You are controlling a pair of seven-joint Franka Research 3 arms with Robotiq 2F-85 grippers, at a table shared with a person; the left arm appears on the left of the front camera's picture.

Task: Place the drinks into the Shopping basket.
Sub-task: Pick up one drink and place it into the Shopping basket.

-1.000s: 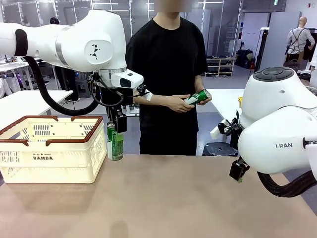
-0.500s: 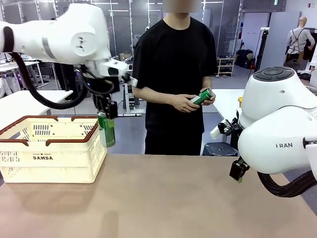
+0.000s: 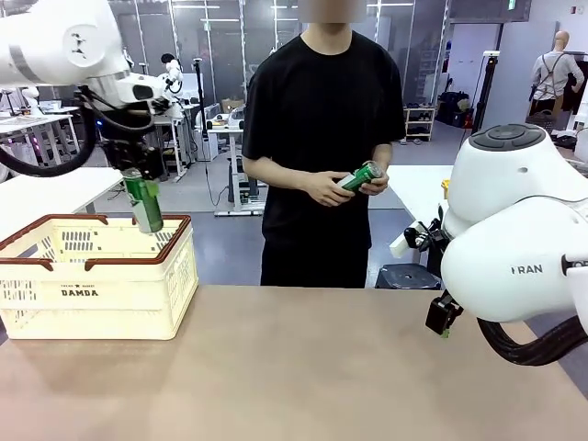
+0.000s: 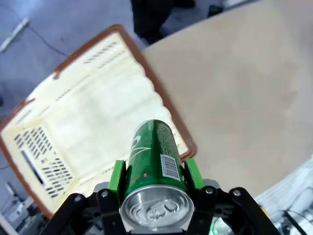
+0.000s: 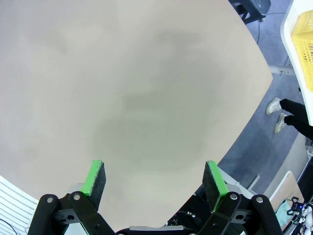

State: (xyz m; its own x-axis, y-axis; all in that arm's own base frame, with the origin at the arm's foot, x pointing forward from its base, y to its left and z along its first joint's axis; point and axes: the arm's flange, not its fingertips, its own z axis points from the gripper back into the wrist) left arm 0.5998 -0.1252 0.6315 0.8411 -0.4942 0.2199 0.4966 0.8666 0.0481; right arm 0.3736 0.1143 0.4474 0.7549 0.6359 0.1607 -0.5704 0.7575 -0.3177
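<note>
My left gripper (image 3: 136, 180) is shut on a green drink can (image 3: 144, 204), held slightly tilted in the air above the right part of the cream Shopping basket (image 3: 92, 292). In the left wrist view the can (image 4: 152, 156) sits between the green pads, silver top toward the camera, with the basket (image 4: 98, 122) below it. A person across the table holds a second green can (image 3: 359, 177) in both hands. My right gripper (image 5: 155, 180) is open over bare tabletop, nothing between its fingers.
The basket stands at the table's left side, with its brown-red rim and "DAMDA" print facing me. The tan table (image 3: 322, 367) stretches to the right. My right arm's bulky body (image 3: 514, 248) fills the right side. A yellow mesh basket (image 5: 303, 39) sits off the table edge.
My left arm has carried the green can up and to the left, from beside the basket's right wall to above its inside. The person shifted the other can slightly.
</note>
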